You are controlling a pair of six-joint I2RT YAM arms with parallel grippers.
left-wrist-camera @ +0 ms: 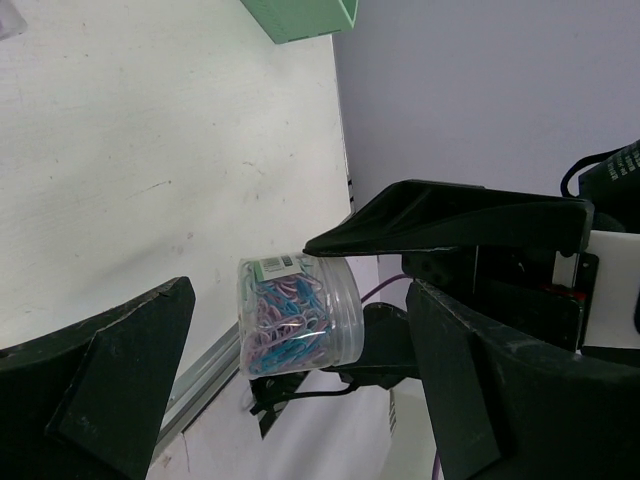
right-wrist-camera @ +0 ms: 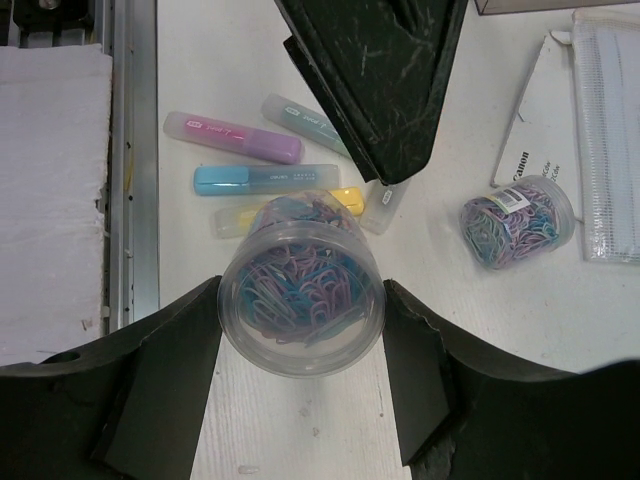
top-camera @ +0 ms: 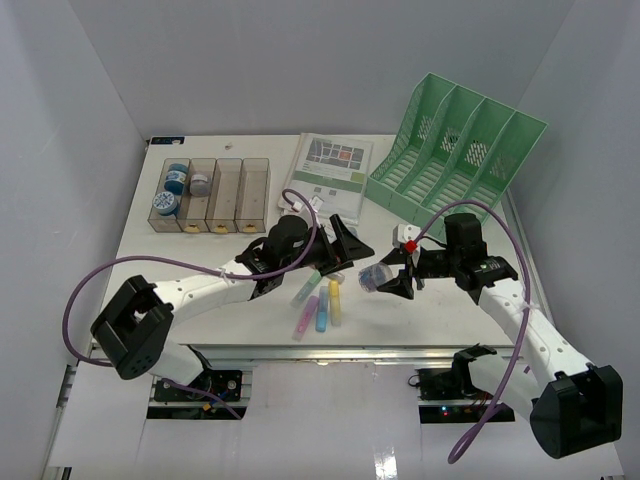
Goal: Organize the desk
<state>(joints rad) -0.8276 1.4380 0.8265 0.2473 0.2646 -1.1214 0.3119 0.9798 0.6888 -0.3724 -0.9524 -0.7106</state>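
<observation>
Firstly, the fingers [right-wrist-camera: 190,360] of your right gripper [right-wrist-camera: 300,330] were clamped on either side of a clear jar of paper clips [right-wrist-camera: 300,290]. Your left gripper [top-camera: 330,262] stood wide apart, holding nothing, near five highlighters [top-camera: 320,305]. A second jar [right-wrist-camera: 517,222] sat close by on the white desk [top-camera: 200,255], which lay beneath both arms.

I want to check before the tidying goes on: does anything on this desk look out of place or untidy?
Yes. Five highlighters lie loose near the front edge of the desk, at differing angles, outside the compartment tray. The right gripper holds a jar of paper clips. Nothing looks spilled.
</observation>
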